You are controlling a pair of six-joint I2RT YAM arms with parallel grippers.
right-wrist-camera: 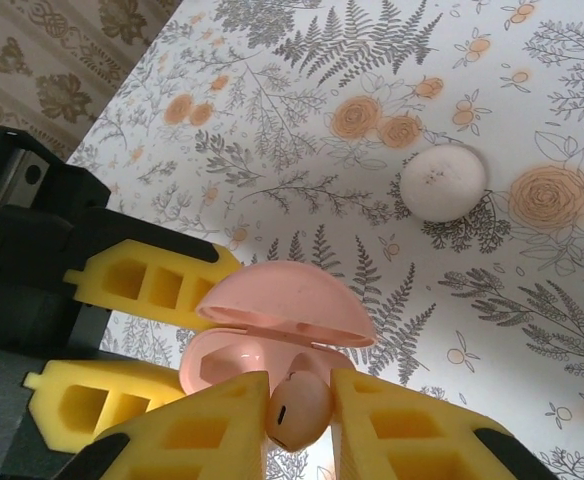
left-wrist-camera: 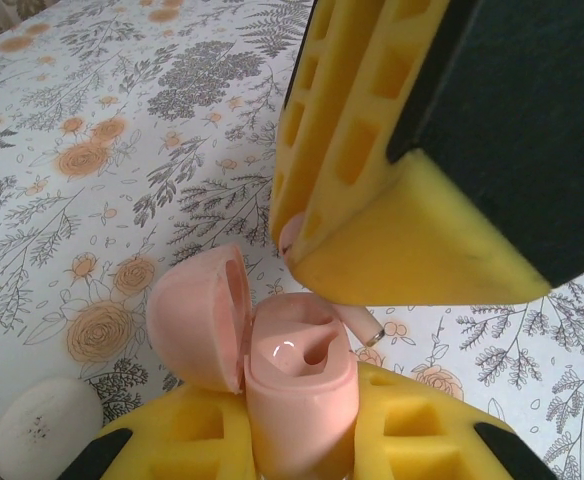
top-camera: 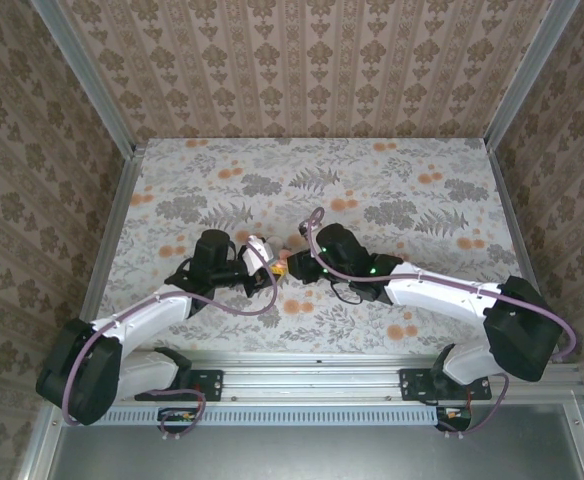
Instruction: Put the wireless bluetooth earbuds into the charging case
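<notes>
Right gripper point(right-wrist-camera: 297, 400): I see it closed on a small pale-pink plastic wireless earbud point(right-wrist-camera: 297, 410), pinched between the yellow foam fingers point(right-wrist-camera: 207, 430). In the left wrist view the earbud's stem points down and ends just right of the case rim. I cannot tell whether it touches.

Left gripper point(left-wrist-camera: 307, 410): clamped on the lower body of the pale-pink, rounded plastic charging case point(right-wrist-camera: 277, 310), which it holds upright. The hinged lid point(left-wrist-camera: 197, 315) is swung open to the left. The top face of the case shows one glossy patch and one dark socket. I cannot say whether an earbud already sits inside.

The two grippers meet nose to nose, the right one's fingers just over the open case mouth. In the top view this is at the near middle of the desk point(right-wrist-camera: 532, 330), slightly left of centre.

Also noted: a white, round, flattened object point(right-wrist-camera: 442, 182) lies on the floral-printed desk surface. It is near the case and apart from both grippers.
</notes>
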